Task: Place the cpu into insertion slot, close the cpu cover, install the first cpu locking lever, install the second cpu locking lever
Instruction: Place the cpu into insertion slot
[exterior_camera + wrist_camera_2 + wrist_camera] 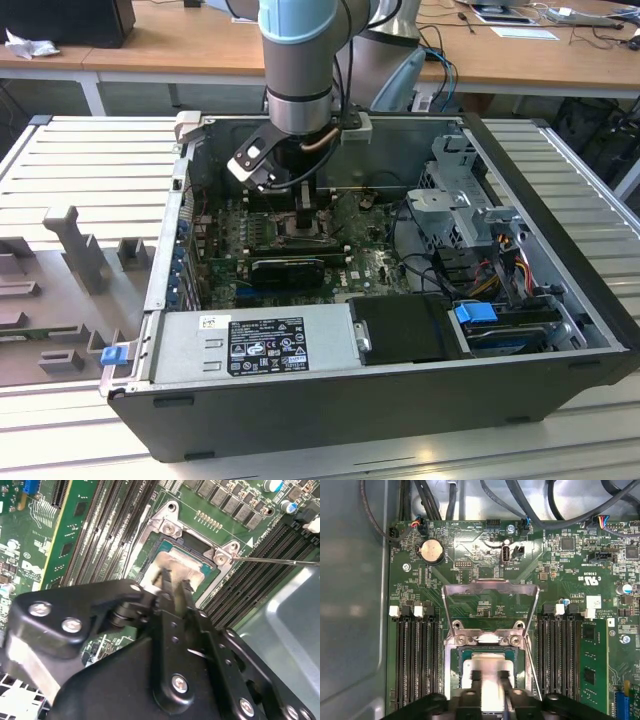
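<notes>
Cpu (487, 667), a pale silvery square chip, sat in the dark-framed insertion slot (454, 680) of your open black computer case (400, 400) on the ribbed grey table (80, 160). The silvery cpu cover (490, 586) stood raised, and the black gripper (491, 675) had its fingers slightly apart over the chip.

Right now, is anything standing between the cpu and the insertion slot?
Nothing visible does. The cpu appears to lie flat within the insertion slot frame, directly under the gripper. The cpu cover stands swung open, clear of the slot, and the thin locking lever runs beside the socket, not across it.
</notes>
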Available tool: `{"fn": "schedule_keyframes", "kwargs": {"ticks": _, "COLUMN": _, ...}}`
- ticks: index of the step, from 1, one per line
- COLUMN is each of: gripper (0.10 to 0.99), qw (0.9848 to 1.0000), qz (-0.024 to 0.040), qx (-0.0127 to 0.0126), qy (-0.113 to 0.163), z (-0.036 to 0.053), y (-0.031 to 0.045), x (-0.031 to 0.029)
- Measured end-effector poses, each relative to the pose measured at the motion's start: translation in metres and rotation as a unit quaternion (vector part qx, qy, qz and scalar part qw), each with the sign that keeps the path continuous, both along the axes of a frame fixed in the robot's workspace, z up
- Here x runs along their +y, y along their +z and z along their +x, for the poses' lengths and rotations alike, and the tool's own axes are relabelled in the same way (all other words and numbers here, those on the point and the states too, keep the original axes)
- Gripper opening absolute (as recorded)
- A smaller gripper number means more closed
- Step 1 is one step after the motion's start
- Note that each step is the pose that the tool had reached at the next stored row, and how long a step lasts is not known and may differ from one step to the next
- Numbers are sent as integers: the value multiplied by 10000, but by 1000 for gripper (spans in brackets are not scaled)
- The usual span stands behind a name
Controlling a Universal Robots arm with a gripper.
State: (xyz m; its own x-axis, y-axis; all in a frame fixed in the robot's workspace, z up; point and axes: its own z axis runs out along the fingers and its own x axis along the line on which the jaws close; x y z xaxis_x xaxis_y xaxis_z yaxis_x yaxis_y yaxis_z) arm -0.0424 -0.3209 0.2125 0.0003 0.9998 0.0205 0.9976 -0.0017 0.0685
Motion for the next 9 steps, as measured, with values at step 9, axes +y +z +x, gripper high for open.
{"fn": "schedule_keyframes", "kwargs": {"ticks": 9, "gripper": 106, "qw": 10000, "qz": 0, "qx": 0, "qy": 1, "z": 0, "y": 56, "x": -3}}
